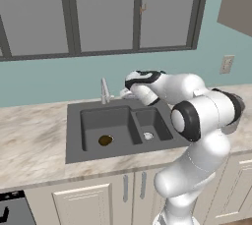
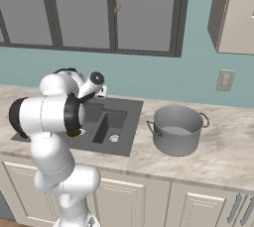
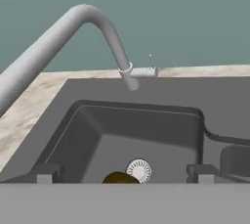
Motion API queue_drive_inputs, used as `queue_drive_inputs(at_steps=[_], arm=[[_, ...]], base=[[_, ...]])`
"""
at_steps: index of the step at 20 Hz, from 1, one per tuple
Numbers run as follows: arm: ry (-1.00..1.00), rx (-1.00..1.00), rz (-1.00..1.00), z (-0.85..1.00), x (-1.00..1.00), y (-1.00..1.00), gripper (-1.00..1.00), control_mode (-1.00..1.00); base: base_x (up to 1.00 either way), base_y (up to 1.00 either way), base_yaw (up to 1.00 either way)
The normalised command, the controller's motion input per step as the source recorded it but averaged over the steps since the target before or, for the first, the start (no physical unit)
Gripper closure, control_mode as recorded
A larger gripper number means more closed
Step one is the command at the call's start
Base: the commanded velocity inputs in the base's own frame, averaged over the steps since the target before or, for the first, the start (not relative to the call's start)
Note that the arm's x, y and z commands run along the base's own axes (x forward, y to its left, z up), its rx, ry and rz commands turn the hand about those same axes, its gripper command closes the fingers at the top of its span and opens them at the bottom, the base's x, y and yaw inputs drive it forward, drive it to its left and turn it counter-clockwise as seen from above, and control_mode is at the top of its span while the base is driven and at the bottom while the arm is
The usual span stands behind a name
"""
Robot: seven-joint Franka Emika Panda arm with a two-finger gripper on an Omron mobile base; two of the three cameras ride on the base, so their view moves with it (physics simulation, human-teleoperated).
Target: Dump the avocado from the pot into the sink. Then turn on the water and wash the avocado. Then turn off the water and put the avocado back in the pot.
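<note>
Dark olive avocado (image 1: 105, 140) lies in the sink's (image 1: 74, 135) large basin, spread pincer (image 3: 122, 174) poised above, facing the faucet (image 3: 105, 30).

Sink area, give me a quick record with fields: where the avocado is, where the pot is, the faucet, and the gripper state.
avocado: lying in the large basin of the sink, beside the drain
pot: upright on the counter right of the sink, apart from it
faucet: spout arched over the large basin; no water visible
gripper: open, empty, over the sink facing the faucet
task stage: avocado already in the sink, water not yet on
</note>
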Motion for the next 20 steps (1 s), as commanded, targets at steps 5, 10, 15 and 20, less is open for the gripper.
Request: queue_drive_inputs(at_steps=[5, 10, 15, 20], arm=[[-0.08, 0.03, 0.02, -0.14, 0.39, 0.24, -1.0, -1.0], [-0.03, 0.0, 0.0, -0.04, 0.52, 0.09, -1.0, -1.0], [0.0, 0.0, 0.0, -0.12, 0.6, 0.09, -1.0, -1.0], [0.0, 0.0, 0.0, -0.07, 0.58, 0.03, -1.0, -1.0]], base=[[0.0, 0.0, 0.0], [0.0, 0.0, 0.0], [0.0, 0.0, 0.0], [0.0, 0.0, 0.0]])
